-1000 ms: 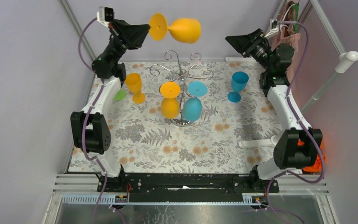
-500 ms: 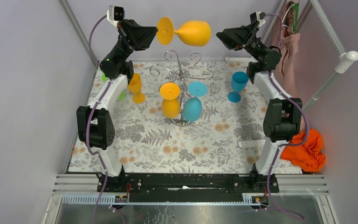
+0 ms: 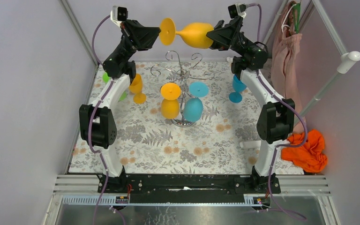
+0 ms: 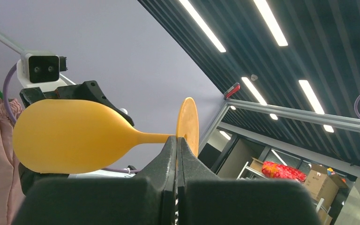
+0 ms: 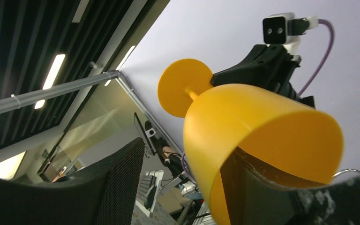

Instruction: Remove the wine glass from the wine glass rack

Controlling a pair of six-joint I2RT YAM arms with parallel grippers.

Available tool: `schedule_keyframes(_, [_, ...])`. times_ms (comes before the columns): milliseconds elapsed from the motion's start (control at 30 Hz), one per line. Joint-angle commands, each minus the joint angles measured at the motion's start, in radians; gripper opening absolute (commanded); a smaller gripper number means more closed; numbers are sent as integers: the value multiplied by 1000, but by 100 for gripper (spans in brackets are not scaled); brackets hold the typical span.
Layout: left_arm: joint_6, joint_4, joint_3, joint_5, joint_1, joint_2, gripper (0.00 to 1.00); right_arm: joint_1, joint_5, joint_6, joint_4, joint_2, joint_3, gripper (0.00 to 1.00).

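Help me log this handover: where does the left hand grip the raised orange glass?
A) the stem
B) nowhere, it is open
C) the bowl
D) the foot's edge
D: in the left wrist view the left hand is shut on the edge of the glass's foot.

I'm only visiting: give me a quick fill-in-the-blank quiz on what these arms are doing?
1. The left gripper pinches the raised orange glass by its ___.
2. The right gripper sits at that glass's bowl with its jaws ___.
3. The rack carries ___ hanging glasses.
Missing words: foot's edge; open; two.
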Motion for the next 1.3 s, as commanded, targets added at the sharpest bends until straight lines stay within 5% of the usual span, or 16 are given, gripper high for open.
schedule_keyframes(0, [-100,86,6,9,-7,-6,0,47,-13,33,195,35,77,66])
schedule_keyframes(100, [-100,85,9,15,-11,-10,0,71,13,63,212,58,99,60])
schedule_keyframes(300, [-100,85,-13,24,-12,-21,0,91,48,50,211,42,70,25])
schedule_keyframes(400, [-102,85,-11,34,-12,-24,0,91,58,43,210,28,49,17])
schedule_keyframes(500, [-102,85,-14,37,-12,-29,11,90,65,53,210,21,46,1])
schedule_keyframes(767, [-86,84,-28,55,-11,-48,51,91,62,22,206,-60,10,0])
schedule_keyframes(900, [-78,80,-31,60,-1,-50,57,88,18,-67,140,-159,-29,0])
schedule_keyframes(1033, [-9,-15,-50,106,35,-84,58,77,-58,-333,-217,-317,-87,0])
schedule_keyframes(1100, [105,-157,-69,158,55,-125,58,71,-67,-639,-631,-418,-89,0])
schedule_keyframes(1200, [473,-626,-69,205,67,-229,57,72,129,-1203,-1344,-555,16,0])
schedule_keyframes(1267, [797,-1066,0,146,61,-293,57,68,285,-1402,-1599,-588,84,0])
